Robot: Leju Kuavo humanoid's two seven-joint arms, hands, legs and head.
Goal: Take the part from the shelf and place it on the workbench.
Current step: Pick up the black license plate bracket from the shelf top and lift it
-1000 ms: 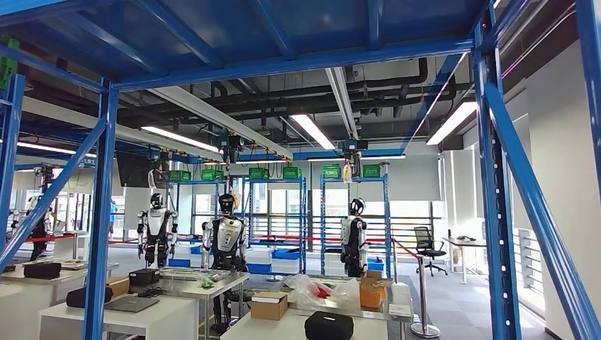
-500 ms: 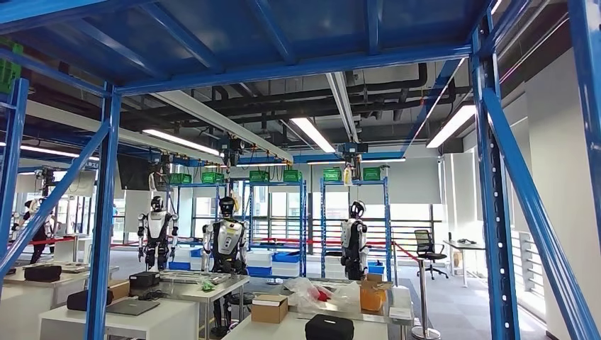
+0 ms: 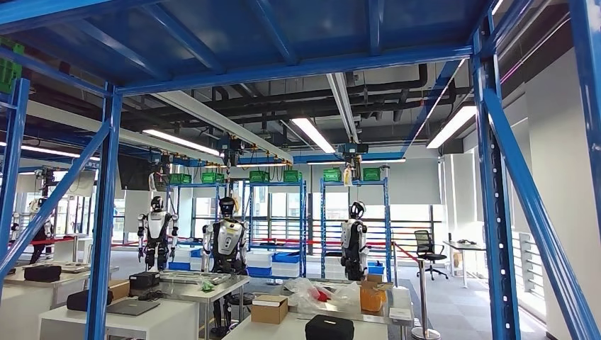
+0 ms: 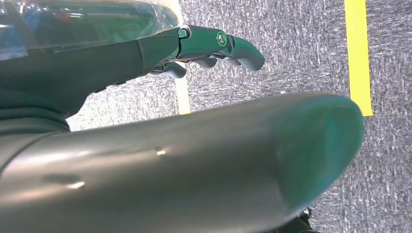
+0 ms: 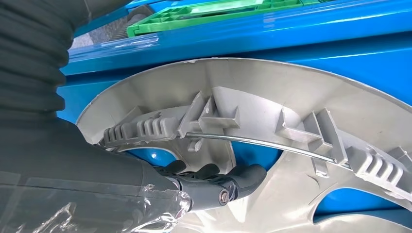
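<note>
The part is a silver plastic wheel cover (image 5: 252,92), seen from its ribbed back with a thin wire ring running across it. It stands against the blue shelf beam (image 5: 291,34). My right hand (image 5: 214,182) holds it, dark fingers hooked through an opening and curled against the inner rim; the thumb is hidden. My left hand (image 4: 214,43) hangs over grey carpet with its fingers stretched out and nothing in them. In the head view the blue shelf frame (image 3: 106,212) surrounds me, and white tables (image 3: 170,315) stand beyond it.
A green crate (image 5: 204,12) sits on the shelf behind the cover. Yellow tape (image 4: 358,53) marks the carpet below my left hand. Blue posts (image 3: 492,212) stand at left and right. Other humanoid robots (image 3: 227,241) and more blue racks are farther back.
The whole head picture has shifted slightly downward, so the camera has tilted up a little. Nothing in the room itself has moved.
</note>
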